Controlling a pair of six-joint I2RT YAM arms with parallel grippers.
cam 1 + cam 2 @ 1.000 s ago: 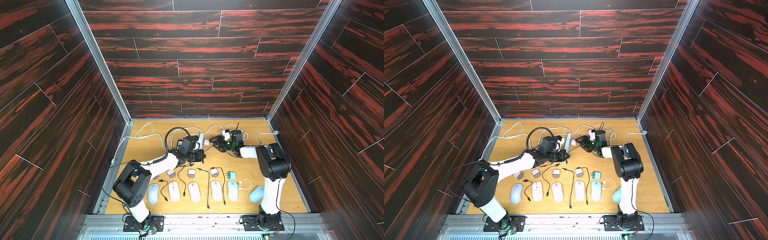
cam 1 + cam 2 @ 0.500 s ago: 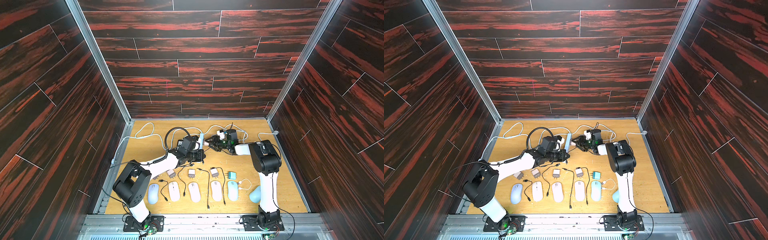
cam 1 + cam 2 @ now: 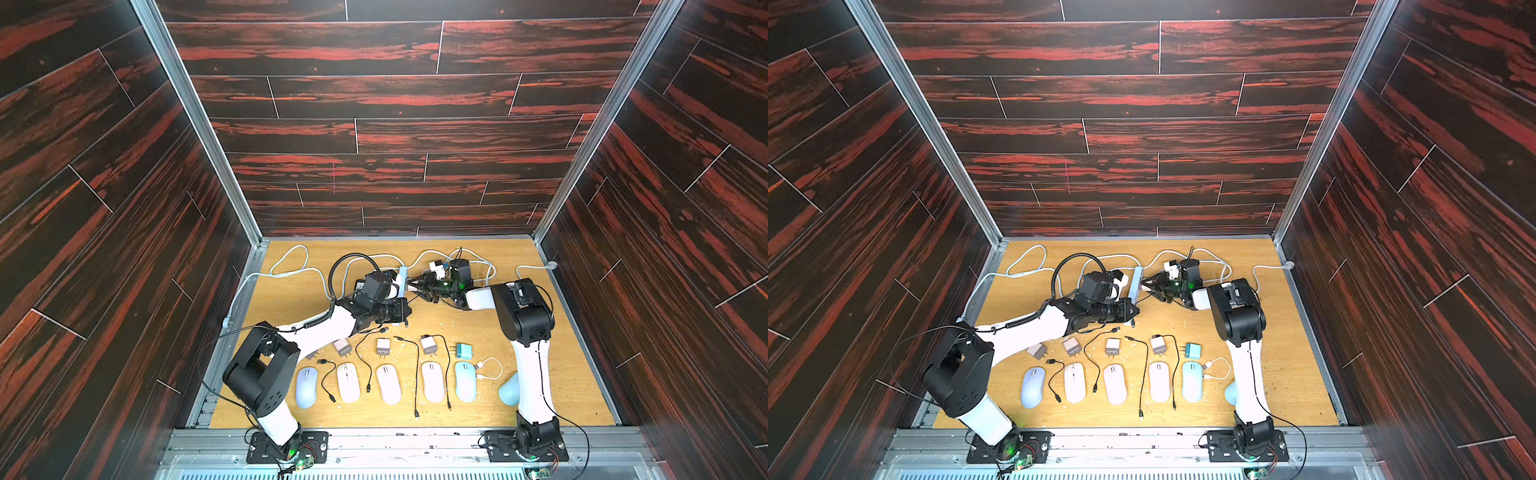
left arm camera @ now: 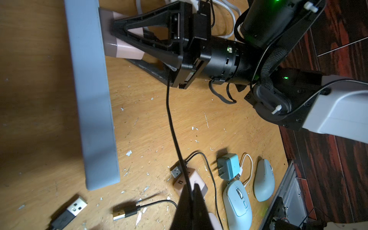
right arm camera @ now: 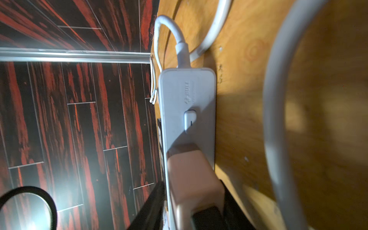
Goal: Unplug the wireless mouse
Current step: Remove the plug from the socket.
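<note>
Where the grey power strip (image 3: 402,275) stands at the far middle of the table (image 3: 478,328), the pink charger (image 4: 124,50) is plugged into its right-hand face. It is a pale, round-cornered block, its long axis running left to right and its free end pointing right. The right gripper (image 4: 120,41) straddles it, but I cannot tell whether it is clamped. The left gripper (image 3: 405,311), just nearer, is clenched tight.

Power strip (image 5: 188,103): embossed "BULL" (faint, sideways).
</note>
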